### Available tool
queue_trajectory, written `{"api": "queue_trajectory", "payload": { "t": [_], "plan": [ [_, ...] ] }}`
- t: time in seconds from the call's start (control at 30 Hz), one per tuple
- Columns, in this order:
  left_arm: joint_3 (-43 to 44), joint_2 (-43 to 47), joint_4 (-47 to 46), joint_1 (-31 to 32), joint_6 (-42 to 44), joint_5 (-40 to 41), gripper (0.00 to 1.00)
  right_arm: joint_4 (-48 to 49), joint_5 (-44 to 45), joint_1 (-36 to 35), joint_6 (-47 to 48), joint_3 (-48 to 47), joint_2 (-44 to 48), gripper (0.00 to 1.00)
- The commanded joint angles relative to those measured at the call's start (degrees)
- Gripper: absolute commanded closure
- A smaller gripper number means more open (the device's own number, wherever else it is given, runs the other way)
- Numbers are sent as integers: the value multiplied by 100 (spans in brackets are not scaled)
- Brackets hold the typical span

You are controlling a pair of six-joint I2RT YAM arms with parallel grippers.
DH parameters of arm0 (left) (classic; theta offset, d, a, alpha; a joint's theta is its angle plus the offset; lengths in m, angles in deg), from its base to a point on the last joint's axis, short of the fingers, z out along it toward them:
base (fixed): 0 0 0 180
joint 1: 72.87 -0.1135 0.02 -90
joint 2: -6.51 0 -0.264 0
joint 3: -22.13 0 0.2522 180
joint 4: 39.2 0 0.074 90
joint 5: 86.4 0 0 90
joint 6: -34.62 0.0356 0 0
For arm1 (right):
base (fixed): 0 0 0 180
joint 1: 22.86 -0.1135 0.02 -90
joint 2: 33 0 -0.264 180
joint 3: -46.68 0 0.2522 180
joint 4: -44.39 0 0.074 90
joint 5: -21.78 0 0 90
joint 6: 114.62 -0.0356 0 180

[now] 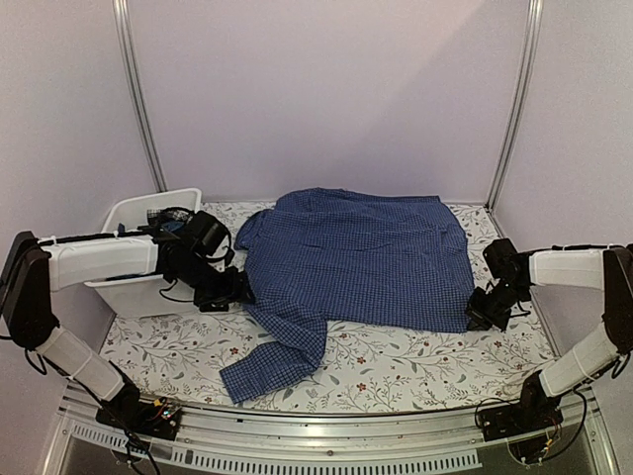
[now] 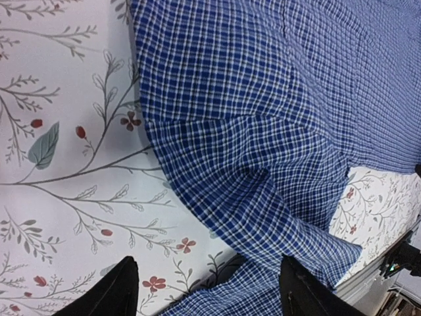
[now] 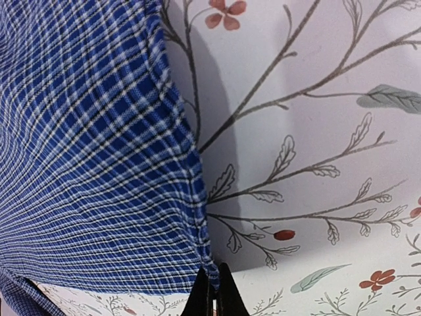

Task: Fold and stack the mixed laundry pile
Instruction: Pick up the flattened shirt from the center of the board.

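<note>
Your right gripper (image 3: 210, 289): fingers pressed together, pinching the hem corner of the blue-and-white checked shirt (image 1: 366, 257) at 3 o'clock. Shirt: spread on floral tablecloth (image 1: 415, 361), sleeve trailing toward 7 o'clock. Your left gripper (image 2: 210, 293): spread, at the shirt's 9 o'clock edge.

I'm getting soft, even, faintly violet light. The checked shirt (image 3: 99, 164) is casting a pale shadow on the tablecloth (image 3: 316, 131), and the wrist views are coming through sharp.

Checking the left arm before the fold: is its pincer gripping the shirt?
No, the left pincer stands wide open over the shirt, clamping nothing.
</note>
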Motion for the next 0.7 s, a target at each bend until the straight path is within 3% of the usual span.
{"api": "queue_trajectory", "payload": {
  "t": [0.0,0.57,0.67],
  "plan": [
    [-294,130,11,199,-207,-165,27,-161,166,27,103,-169,210,100],
    [-536,-425,-1022,466,-317,-688,33,-220,2,33,167,-196,274,100],
    [-567,-540,-1152,465,-293,-680,40,-225,1,25,176,-204,248,100]
  ]
}}
